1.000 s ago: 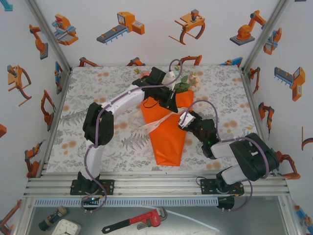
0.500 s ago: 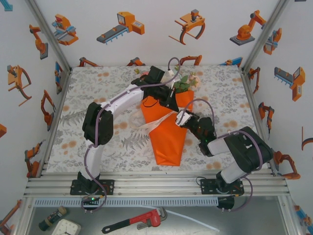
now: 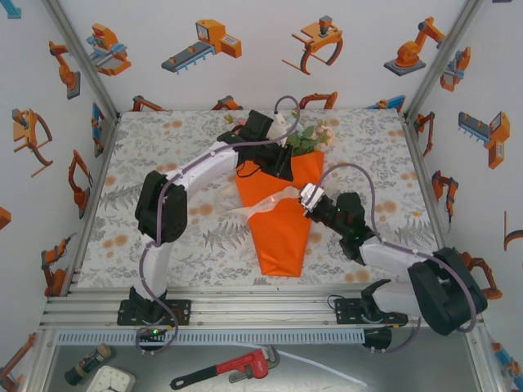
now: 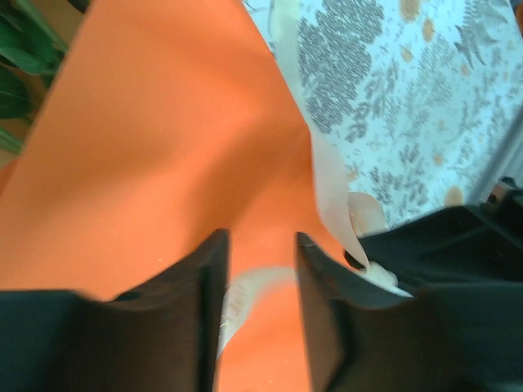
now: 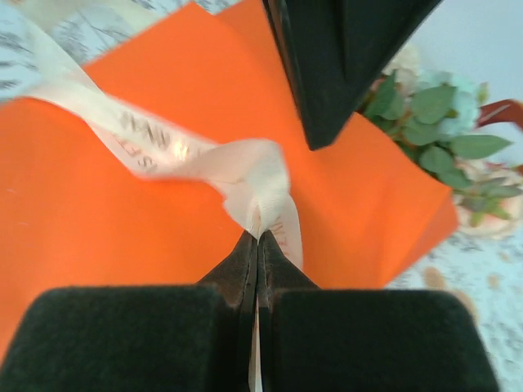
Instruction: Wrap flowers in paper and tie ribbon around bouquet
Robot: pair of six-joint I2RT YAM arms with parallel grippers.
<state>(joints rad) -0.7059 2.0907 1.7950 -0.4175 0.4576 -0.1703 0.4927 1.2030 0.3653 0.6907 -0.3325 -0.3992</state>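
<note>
We are noting the right gripper [image 5: 258, 237] newly pinching the ribbon [image 5: 163, 143], jaws pressed together; left gripper [image 4: 261, 245] jaws are just spreading, releasing over the paper [image 4: 147, 139]; bouquet [image 3: 282, 229] is lying mid table [image 3: 163, 237]; we are judging this a ribbon handover, with tying underway.

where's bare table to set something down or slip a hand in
Free: the table strip between the left arm and left wall, and the far-right corner beside the flowers. Crowded: centre, left gripper and right gripper over the paper.

Gold lettering on the ribbon [image 5: 155, 147], too blurred to read
</note>
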